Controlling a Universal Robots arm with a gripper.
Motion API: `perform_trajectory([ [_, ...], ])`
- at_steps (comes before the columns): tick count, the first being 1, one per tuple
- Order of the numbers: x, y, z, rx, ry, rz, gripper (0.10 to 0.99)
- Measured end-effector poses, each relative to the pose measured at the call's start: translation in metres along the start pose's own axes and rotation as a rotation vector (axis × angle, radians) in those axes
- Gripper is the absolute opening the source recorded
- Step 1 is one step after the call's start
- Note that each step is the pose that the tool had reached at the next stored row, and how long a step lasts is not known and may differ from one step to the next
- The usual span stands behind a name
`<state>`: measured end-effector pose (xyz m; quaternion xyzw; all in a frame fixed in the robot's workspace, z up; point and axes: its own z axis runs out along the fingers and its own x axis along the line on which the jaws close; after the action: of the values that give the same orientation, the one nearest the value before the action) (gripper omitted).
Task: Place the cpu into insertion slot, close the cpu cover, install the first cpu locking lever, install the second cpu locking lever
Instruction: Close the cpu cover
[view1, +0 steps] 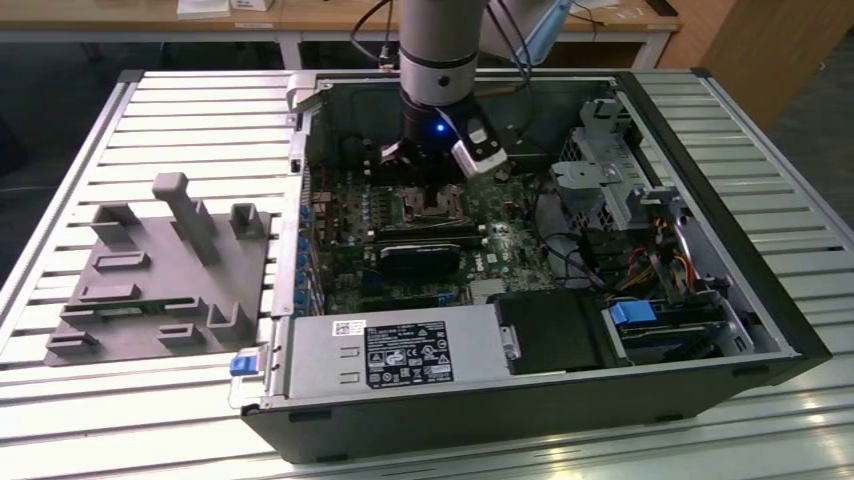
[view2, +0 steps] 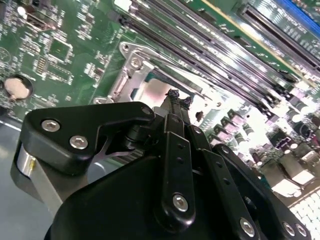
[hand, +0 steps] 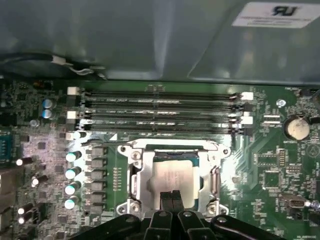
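Exterior view is giving me the open computer case (view1: 534, 412) with the arm reaching down into it. A grey fixture tray (view1: 160, 270) is sitting outside the case, on the exterior view's left.

The wrist views are giving me the close work. In the first wrist view the gripper (hand: 171, 196) is hovering with its jaws narrow, tips side by side, nothing showing between them. The cpu (hand: 172, 175) is lying in the insertion slot (hand: 132, 180), just beyond the jaw tips. Its face is silvery-grey and catching glare. The cpu cover (hand: 172, 148) is framing it: thin bright metal, with the chip showing through its window. I cannot tell whether it is sitting fully flat. Memory slots (hand: 160, 107) are running across farther out, past the socket.

In the second wrist view a coin battery (view2: 17, 87) is showing well off to one side of the jaws.
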<state>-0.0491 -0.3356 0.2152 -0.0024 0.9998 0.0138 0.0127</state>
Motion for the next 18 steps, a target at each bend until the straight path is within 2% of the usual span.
perform_trajectory([
  [6,0.011,-0.0001,0.003,-0.001,0.0001,-0.01,0.106],
  [18,0.0167,-0.0004,0.0129,-0.007,0.0007,-0.025,0.106],
])
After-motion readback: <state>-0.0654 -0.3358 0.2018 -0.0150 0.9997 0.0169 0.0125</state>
